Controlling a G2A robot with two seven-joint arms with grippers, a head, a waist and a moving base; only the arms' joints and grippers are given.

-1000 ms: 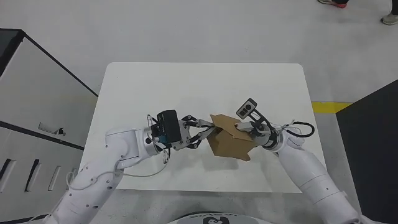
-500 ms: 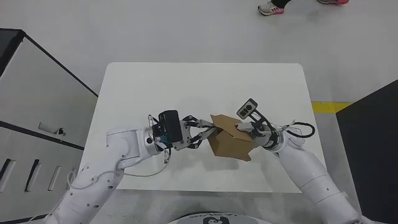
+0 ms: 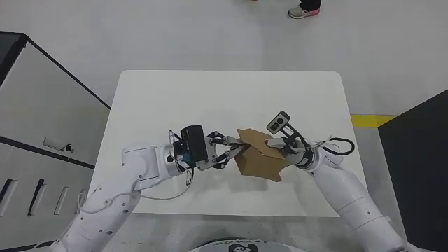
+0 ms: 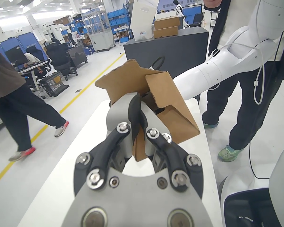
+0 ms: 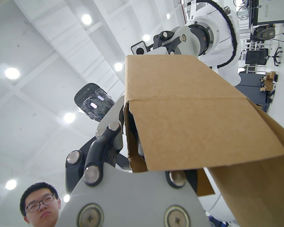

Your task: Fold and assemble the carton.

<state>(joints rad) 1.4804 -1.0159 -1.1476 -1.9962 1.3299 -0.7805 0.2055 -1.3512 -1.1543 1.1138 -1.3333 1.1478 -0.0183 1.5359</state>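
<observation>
The brown corrugated cardboard carton [image 3: 259,159], half opened with loose flaps, hangs over the near middle of the white rectangular counter [image 3: 210,98], held between both arms; whether it touches the surface I cannot tell; the left tool [image 4: 139,117] is pinched narrow on a flap edge; the right tool [image 5: 132,146] is clamped on the opposite wall's edge. Risks, as I judge them: opposed pulling could tear or crease the thin flap; a twist could slip the board out of either pinch, so the carton sags flat or drops. Count: one carton; two tools; one counter.
</observation>
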